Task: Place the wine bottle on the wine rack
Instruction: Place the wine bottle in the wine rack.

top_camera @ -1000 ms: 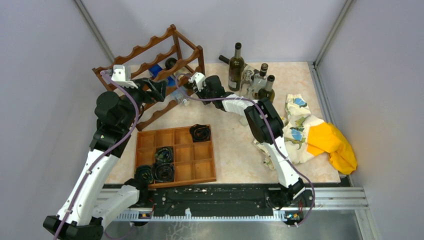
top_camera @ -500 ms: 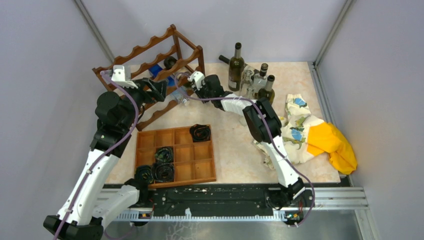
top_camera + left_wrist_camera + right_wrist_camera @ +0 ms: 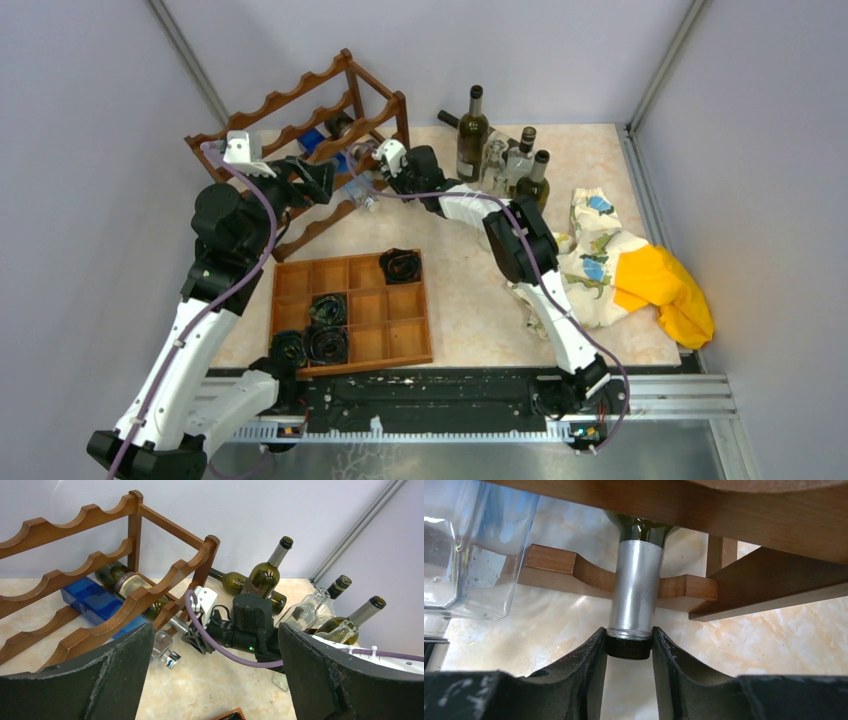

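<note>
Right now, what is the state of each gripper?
Left gripper: open, empty.
Right gripper: closed on the neck of the bottle.

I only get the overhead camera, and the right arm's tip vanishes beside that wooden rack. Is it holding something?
Observer: Yes. The right wrist camera shows the right gripper shut on the mouth of a wine bottle with a silver-foiled neck.
Operator: Is the bottle in the rack?
Observer: The left wrist camera shows its dark body, with a pale label, lying inside the wine rack behind the front rail.
Operator: And the other arm?
Observer: The left gripper is wide open and empty, facing the rack.
</note>
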Controlling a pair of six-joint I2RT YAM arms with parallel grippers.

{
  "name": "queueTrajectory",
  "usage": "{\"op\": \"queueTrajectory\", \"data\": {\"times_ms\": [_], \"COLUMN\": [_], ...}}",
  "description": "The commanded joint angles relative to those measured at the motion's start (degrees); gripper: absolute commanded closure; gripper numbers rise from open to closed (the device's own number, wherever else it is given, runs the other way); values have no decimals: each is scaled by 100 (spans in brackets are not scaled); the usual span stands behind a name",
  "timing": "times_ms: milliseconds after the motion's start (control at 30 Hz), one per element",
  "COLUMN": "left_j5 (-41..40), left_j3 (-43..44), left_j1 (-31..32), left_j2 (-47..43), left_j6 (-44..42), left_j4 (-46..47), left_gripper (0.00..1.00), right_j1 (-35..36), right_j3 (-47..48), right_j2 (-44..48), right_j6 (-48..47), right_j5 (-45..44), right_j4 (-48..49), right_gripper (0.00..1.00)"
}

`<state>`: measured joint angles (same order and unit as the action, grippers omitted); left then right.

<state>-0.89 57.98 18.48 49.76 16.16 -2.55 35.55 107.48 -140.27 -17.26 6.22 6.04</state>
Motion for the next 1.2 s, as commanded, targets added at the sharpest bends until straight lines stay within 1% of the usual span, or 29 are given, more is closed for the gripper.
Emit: {"op": "queueTrajectory", "data": {"times_ms": [0,100,167,267,400,500,733,800,1033,1167], "left_j5": [62,58,251,356,469,565,939,1043,1269,1335], "left_j3": [-12,40,76,131,186,151,12,-67,-474,-541], "left_j1": [-38,-38,-37,-38,-37,-38,-35,-37,-37,-37], "left_j2": [-32,-32,-44,-83,-176,-292,-502,-578,-966,-1138], "left_j6": [71,35,4,0,24,118,517,684,1354,1672], "left_j4": [189,142,101,62,18,15,174,210,882,909], "left_gripper": [2,2,2,2,2,2,2,2,2,2], "right_j1": [-28,-47,-50,-54,-56,-53,-64,-60,-64,-58], "right_j3": [292,-66,-365,-788,-1291,-1590,-2016,-2067,-2150,-2343], "right_j2": [39,287,505,843,1361,1777,2785,3111,4195,4827], "right_j6": [-111,-139,-185,-250,-345,-449,-735,-839,-868,-1132], "right_j5": [49,83,119,202,422,687,1810,2237,3829,4683], "right_j4": [310,446,572,660,616,407,-560,-989,-2294,-2990], "right_gripper": [56,47,42,36,28,22,16,16,16,16]}}
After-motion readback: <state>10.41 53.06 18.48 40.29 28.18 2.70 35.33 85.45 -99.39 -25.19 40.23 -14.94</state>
